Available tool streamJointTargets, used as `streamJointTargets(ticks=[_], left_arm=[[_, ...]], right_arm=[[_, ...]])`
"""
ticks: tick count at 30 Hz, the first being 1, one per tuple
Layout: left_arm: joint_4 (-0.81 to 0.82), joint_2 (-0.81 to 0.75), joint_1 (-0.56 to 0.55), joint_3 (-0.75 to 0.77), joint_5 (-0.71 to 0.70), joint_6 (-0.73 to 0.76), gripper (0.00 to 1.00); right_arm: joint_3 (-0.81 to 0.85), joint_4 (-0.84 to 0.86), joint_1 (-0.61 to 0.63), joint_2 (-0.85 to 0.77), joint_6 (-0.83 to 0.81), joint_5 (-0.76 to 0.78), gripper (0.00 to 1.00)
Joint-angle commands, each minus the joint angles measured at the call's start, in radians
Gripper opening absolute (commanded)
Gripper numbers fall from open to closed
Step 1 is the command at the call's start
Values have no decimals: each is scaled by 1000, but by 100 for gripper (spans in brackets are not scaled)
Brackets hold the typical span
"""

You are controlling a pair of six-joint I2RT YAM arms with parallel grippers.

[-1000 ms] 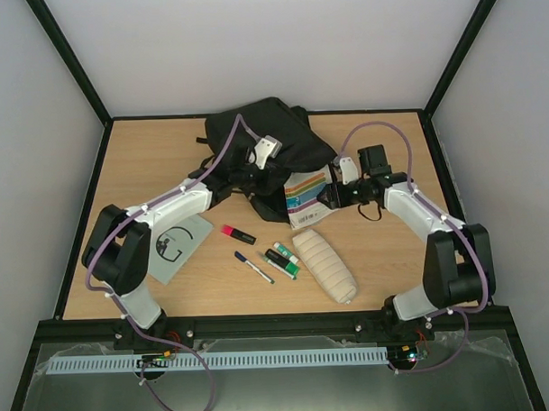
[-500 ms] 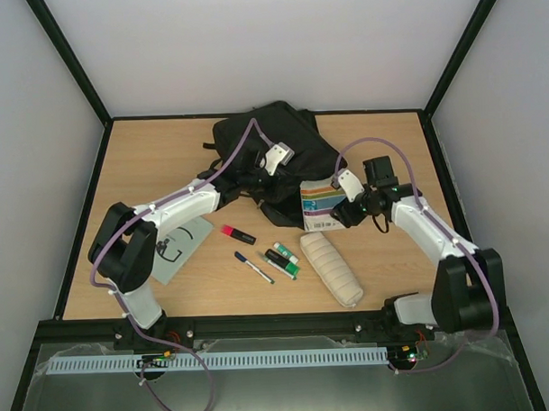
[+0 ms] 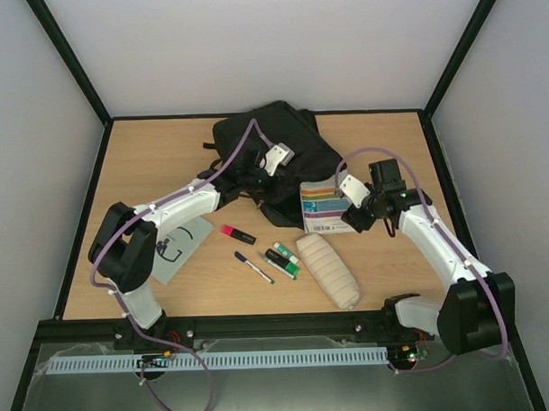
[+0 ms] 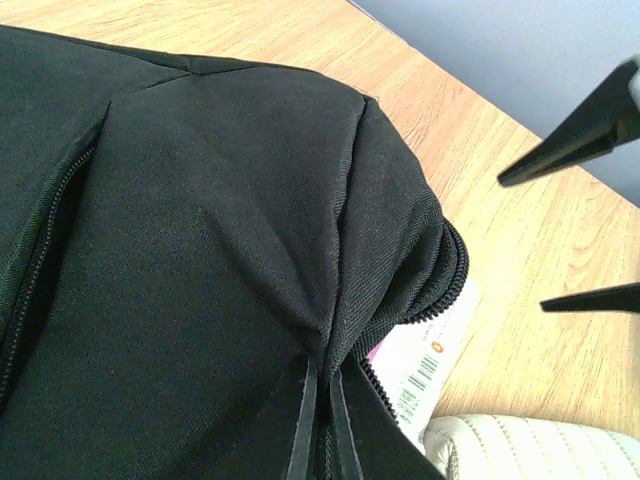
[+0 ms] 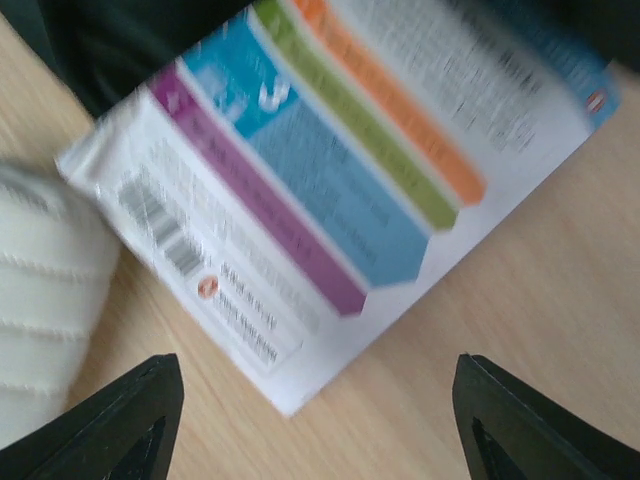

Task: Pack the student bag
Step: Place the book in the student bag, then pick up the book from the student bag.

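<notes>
We see left claw [image 4: 318,425] clamped shut, pinching bag [image 3: 272,138] fabric; right claw [image 5: 317,380] wide open, empty, over booklet [image 3: 324,206].

Four pens [image 3: 281,264] (one bag [image 3: 272,138], one booklet [image 3: 324,208])

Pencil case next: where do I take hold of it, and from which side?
Grip the beige pencil case across its middle, coming straight down from above with the jaws turned across its narrow width. It lies flat and diagonal on the table, a long ribbed cylinder with rounded ends. Its far end sits close to the booklet, so the middle looks freest.
</notes>
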Motion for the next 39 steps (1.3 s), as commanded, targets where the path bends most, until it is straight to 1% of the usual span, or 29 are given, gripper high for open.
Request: streamJointTargets(ticks=[1, 4, 10, 17, 22, 27, 30, 32, 35, 39], left_arm=[[20, -26, -6, 53, 43, 2, 2], [19, -22, -6, 54, 38, 4, 2], [17, -6, -6, 61, 46, -1, 2], [18, -3, -6, 59, 57, 4, 2], [16, 2, -6, 59, 68, 7, 2], [11, 10, -6, 62, 83, 7, 2], [10, 17, -6, 65, 93, 7, 2], [8, 18, -6, 64, 91, 12, 3], [8, 17, -6, 65, 92, 17, 2], [8, 22, -5, 66, 89, 21, 2]], right_arm=[[-110, -32, 3, 6, -134, 140, 77], [-163, 31, 3, 17, -120, 195, 79], [-185, 101, 3, 119, -66, 307, 84], [-168, 165, 2, 203, -45, 288, 83], [-146, 218, -6, 262, -100, 223, 82], [-83, 201, -38, 302, -232, 78, 74], [-74, 217, -38, 291, -336, 17, 71], [-57, 223, -37, 292, -373, -12, 68], [-15, 228, -36, 318, -387, -41, 64], [22, 244, -35, 356, -361, -66, 60]])
